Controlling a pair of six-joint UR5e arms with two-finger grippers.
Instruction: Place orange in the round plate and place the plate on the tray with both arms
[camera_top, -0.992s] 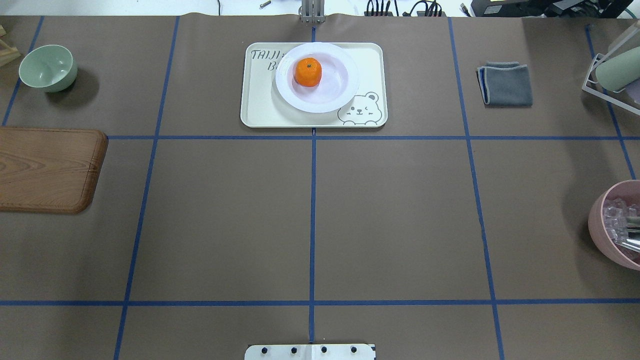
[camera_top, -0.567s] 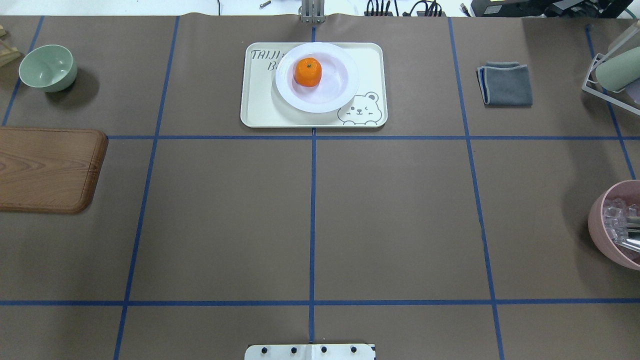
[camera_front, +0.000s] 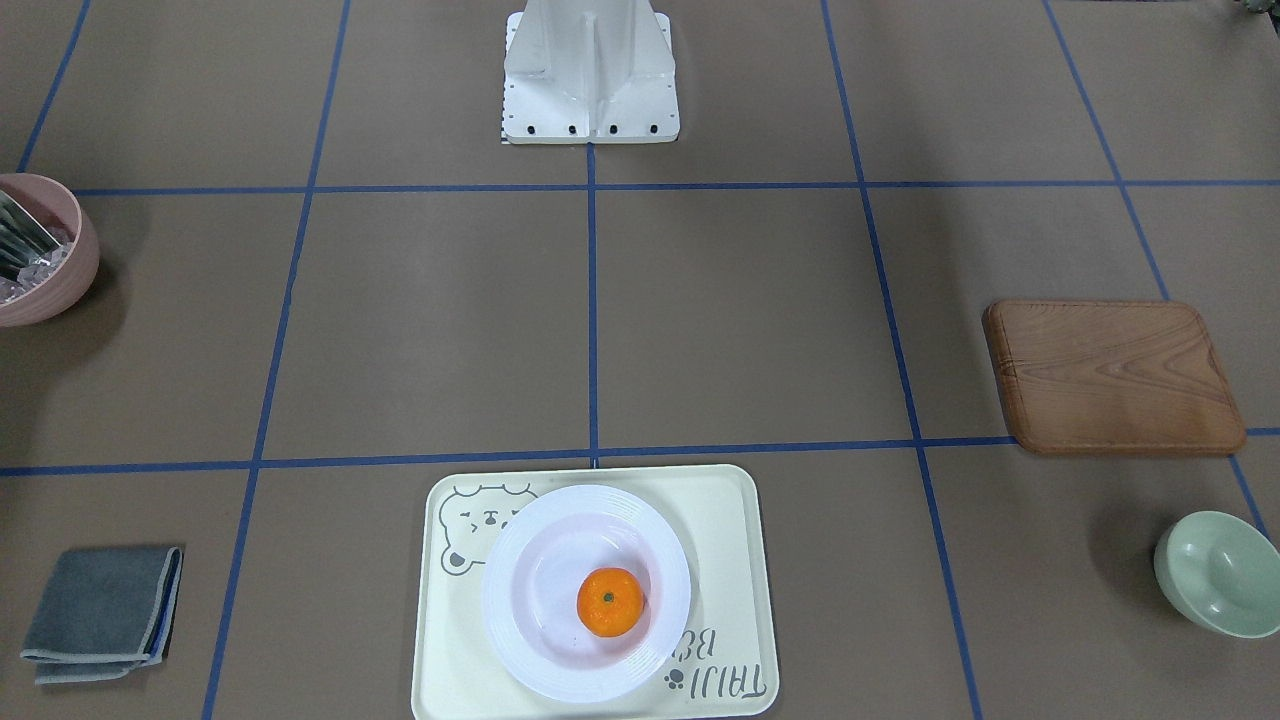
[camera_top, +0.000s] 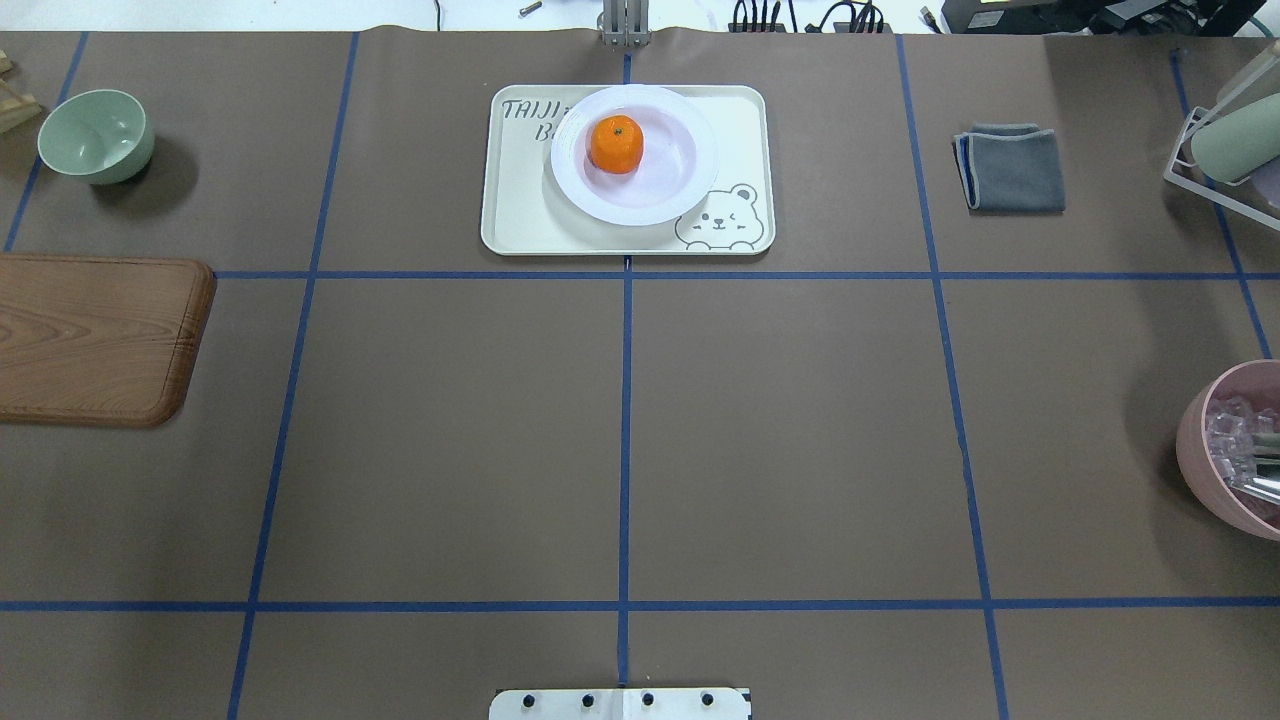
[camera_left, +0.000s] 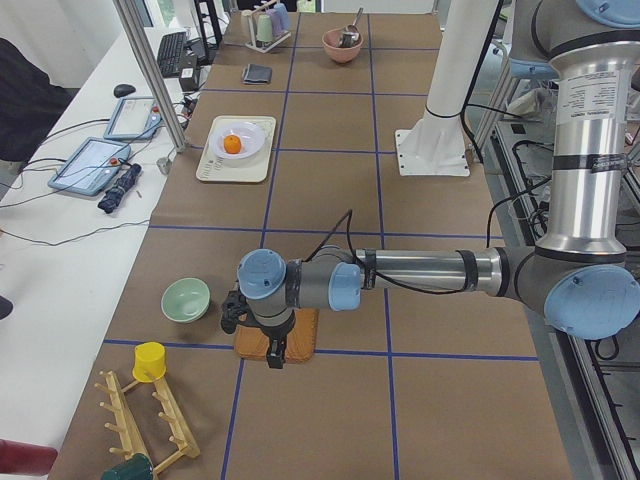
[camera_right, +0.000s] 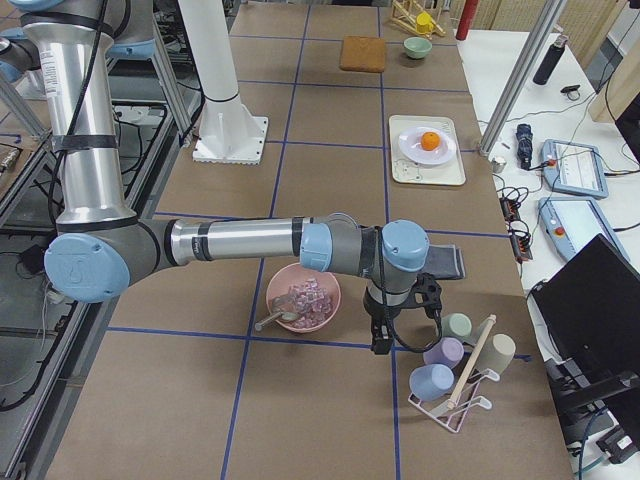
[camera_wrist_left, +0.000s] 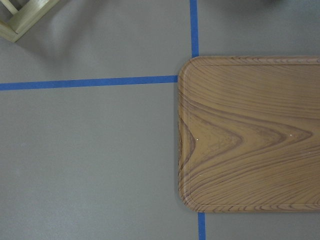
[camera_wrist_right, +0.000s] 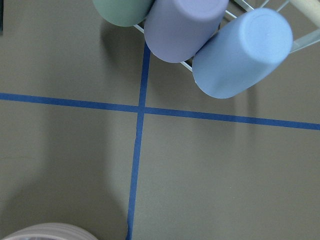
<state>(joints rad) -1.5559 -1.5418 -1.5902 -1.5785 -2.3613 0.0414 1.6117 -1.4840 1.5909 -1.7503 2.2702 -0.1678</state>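
Small bright-orange mandarin (camera_top: 615, 144) sat in glossy white round plate (camera_top: 690, 185). Plate rested on pale cream bear-print tray (camera_top: 520, 225); task looked complete.

Left end effector (camera_left: 274, 356) hung over brown wooden board (camera_wrist_left: 250, 135); tray well apart, toward other arm and farther from base.

Right end effector (camera_right: 381, 342) hung between pink bowl (camera_right: 303, 297) and rack of pastel cups (camera_wrist_right: 240, 50); tray well apart, mirrored.

Neither arm plainly nearer. Tray's long axis ran side to side along brown counter (camera_top: 800, 450).

Both end effectors appeared only in side views, and wrist views showed no fingers; could not tell whether spread or pressed together.
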